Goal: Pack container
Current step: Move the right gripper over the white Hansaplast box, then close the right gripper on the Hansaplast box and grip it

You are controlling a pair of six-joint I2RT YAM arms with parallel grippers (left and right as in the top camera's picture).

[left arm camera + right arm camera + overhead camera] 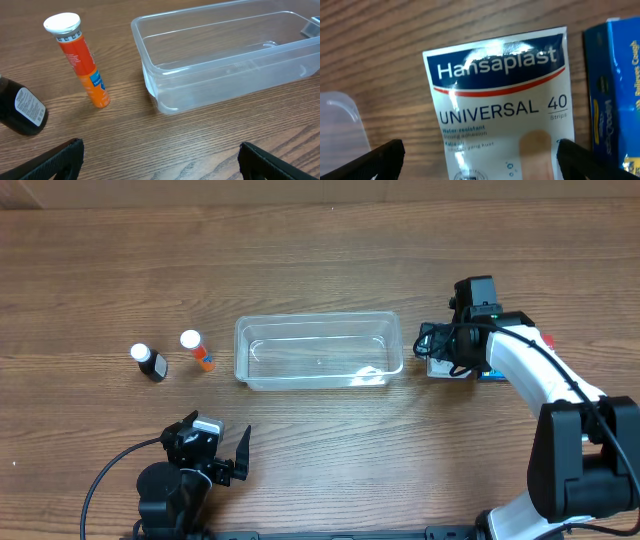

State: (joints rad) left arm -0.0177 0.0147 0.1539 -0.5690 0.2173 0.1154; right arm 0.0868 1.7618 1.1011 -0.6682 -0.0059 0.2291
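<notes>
White plaster box lies right under my right gripper, jaws spread on both its sides, holding nothing. The clear container stands just to its left, its long axis running left-right. My left gripper, also open, is well apart.

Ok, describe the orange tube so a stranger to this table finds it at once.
Start at the clear container in the middle of the wooden table. On its left-arm side sit two small white-capped items; the orange tube is the one nearer the container. Its slim bright orange body sets it apart from the squat dark bottle beyond it.
</notes>
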